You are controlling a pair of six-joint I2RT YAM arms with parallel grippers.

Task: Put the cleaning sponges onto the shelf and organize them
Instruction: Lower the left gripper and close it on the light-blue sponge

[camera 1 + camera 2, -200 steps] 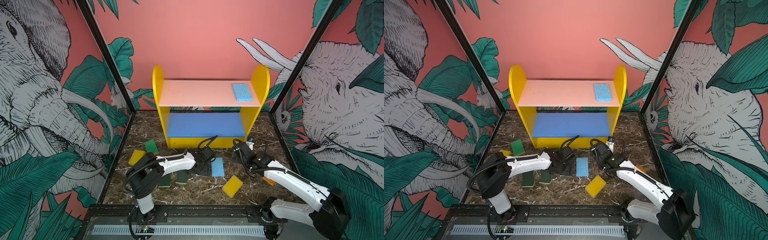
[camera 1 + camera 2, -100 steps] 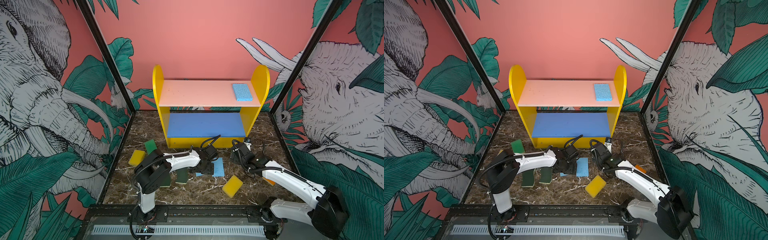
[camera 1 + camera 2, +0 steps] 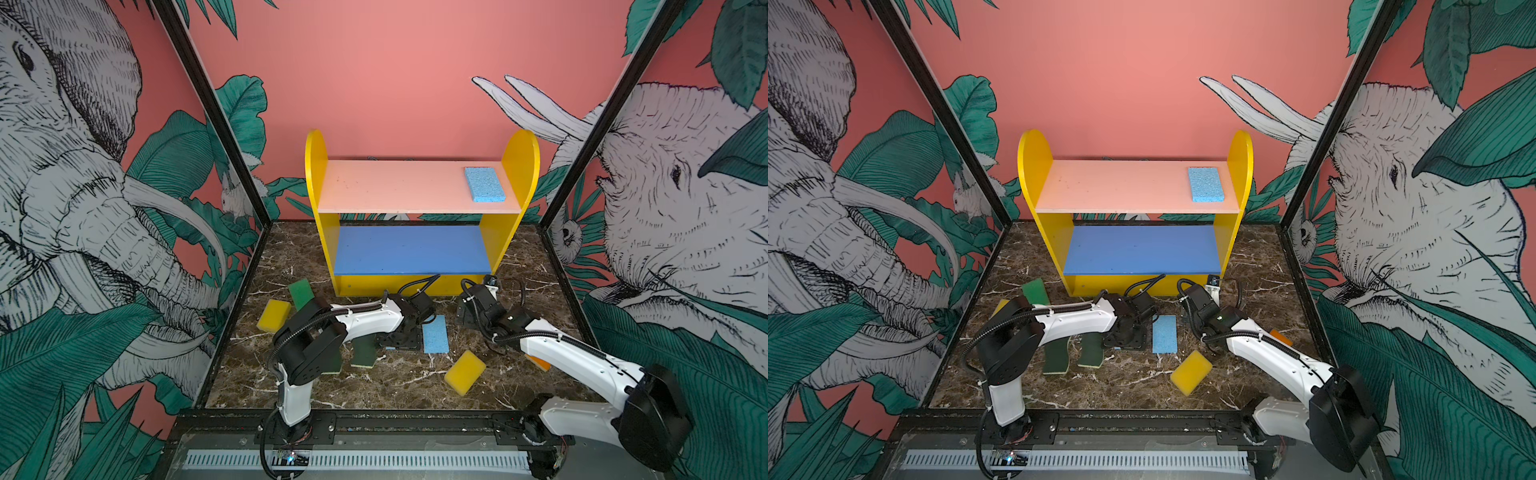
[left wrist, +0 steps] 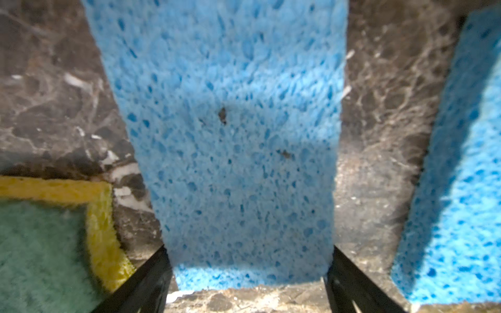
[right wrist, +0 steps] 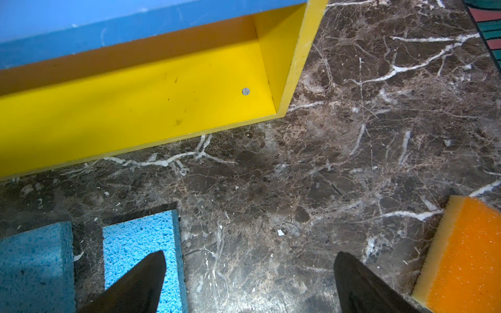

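closest in: near yellow sponge point(image 3: 464, 372), flat on the marble floor point(image 3: 395, 386), turned askew. just to its right, orange sponge point(image 3: 539, 362), mostly hidden under the right arm point(image 3: 582, 359) in both top views, plain to see in the right wrist view. over to the left, a pair of wavy dark-green-on-yellow pieces lying side by side, green face up, apart from each other: left wavy sponge point(image 3: 1057, 355) and right wavy sponge point(image 3: 1091, 351).

one row back: left gripper point(image 4: 248, 249), lowered to the floor, jaws wide and astride the near end of the straddled blue sponge point(image 4: 230, 122), one fingertip at each long edge, touching or just shy of it. cannot tell whether pinched or merely framed; lying flat on the marble, not lifted. right beside it and parallel, free blue sponge point(image 3: 435, 338), with a strip of floor between the two.

right gripper point(image 5: 249, 254): spread fully wide, holding nothing, only marble between the fingers. hanging low between free blue sponge and orange sponge, just in front of the right end of the shelf point(image 3: 322, 232).

off on the left side, far yellow sponge point(image 3: 273, 315), and just behind it bright green sponge point(image 3: 301, 293) – corners close, contact unclear.

farthest back: the shelf itself, standing upright before the back wall point(image 3: 395, 83). on its pale pink top board, at the right end, shelved blue sponge point(image 3: 484, 185), lying flat just beside the round-topped yellow side.
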